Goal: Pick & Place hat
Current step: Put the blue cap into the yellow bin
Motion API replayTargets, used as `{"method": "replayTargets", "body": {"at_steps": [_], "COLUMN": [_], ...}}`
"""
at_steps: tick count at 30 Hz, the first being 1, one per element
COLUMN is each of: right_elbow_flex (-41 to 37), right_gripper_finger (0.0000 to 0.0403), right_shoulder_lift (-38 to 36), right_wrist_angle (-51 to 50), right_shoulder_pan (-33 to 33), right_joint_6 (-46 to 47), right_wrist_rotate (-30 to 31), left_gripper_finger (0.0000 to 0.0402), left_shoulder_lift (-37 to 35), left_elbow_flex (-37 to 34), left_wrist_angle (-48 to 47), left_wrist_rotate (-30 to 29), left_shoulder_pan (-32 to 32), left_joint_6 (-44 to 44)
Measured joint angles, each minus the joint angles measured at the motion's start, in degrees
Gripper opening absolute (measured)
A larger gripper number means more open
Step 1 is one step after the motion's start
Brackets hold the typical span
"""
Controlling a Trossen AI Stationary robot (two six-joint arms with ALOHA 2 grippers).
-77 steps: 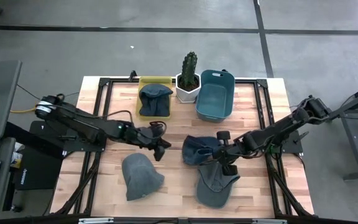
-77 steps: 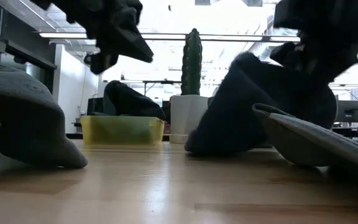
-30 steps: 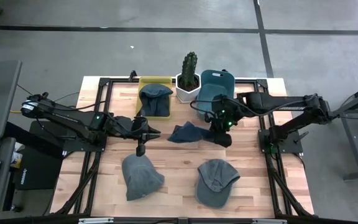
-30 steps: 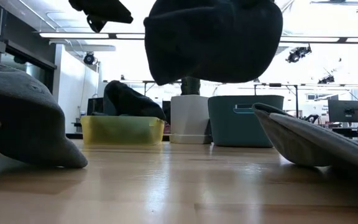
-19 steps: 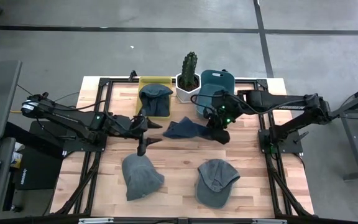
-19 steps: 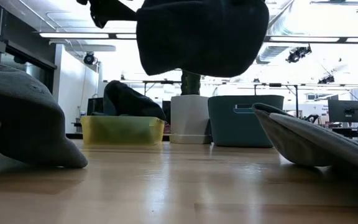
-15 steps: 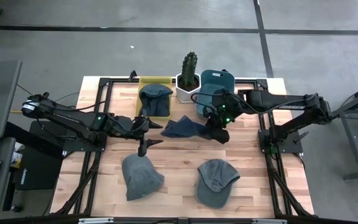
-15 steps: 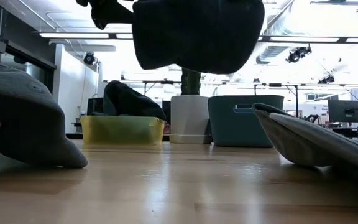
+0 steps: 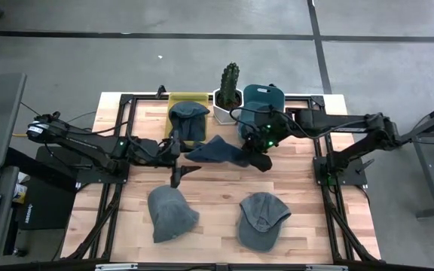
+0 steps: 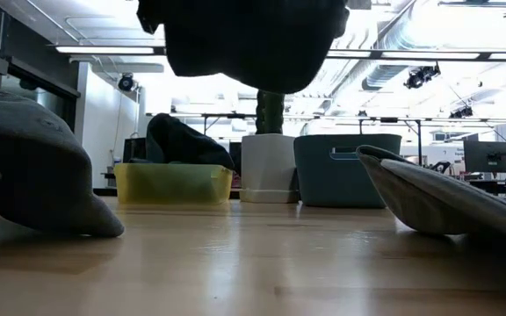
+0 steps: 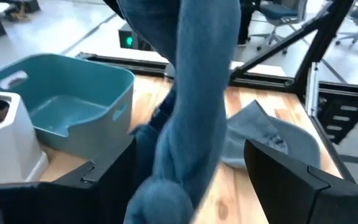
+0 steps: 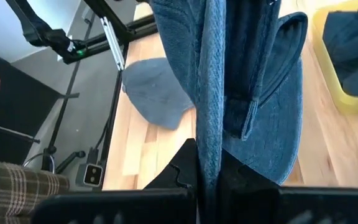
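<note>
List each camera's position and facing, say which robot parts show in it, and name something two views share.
High view: above the table, looking straight down; both arms show, the right gripper holding the blue hat out to the open left gripper.
Low view: at table-top height, looking level at the yellow bin; the held hat hangs dark overhead.
Left wrist view: on the left arm, facing the hanging hat and teal bin; its own open fingers show.
Right wrist view: on the right arm, looking along the clamped hat.
Shared: all views show the blue hat.

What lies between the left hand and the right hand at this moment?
In the high view, the dark blue hat hangs between them: the right hand is shut on it, and the open left hand has reached its other end.
</note>
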Motion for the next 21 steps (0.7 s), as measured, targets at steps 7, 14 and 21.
{"method": "replayTargets", "body": {"at_steps": [7,14,21], "right_elbow_flex": [0.0,-0.1,-0.1], "right_gripper_finger": [0.0005,0.0005,0.0005], "right_shoulder_lift": [0.9,1.3,1.3], "right_wrist_angle": [4.6,7.2,8.6], "right_shoulder_pan": [0.0,-0.5,-0.5], "right_joint_6": [1.0,1.7,2.0], "right_wrist_rotate": [-1.3,-1.9,-2.1], "left_gripper_finger": [0.0273,0.0273,0.0273], "left_shoulder_lift": [0.0,0.0,0.1], "left_elbow_flex": [0.0,0.0,0.0], "left_wrist_angle": [2.8,5.0,6.3], "left_wrist_rotate": [-1.8,-1.8,-1.9], "left_shoulder_pan": [0.0,0.0,0.0], "left_joint_6": [0.6,0.7,0.7]}}
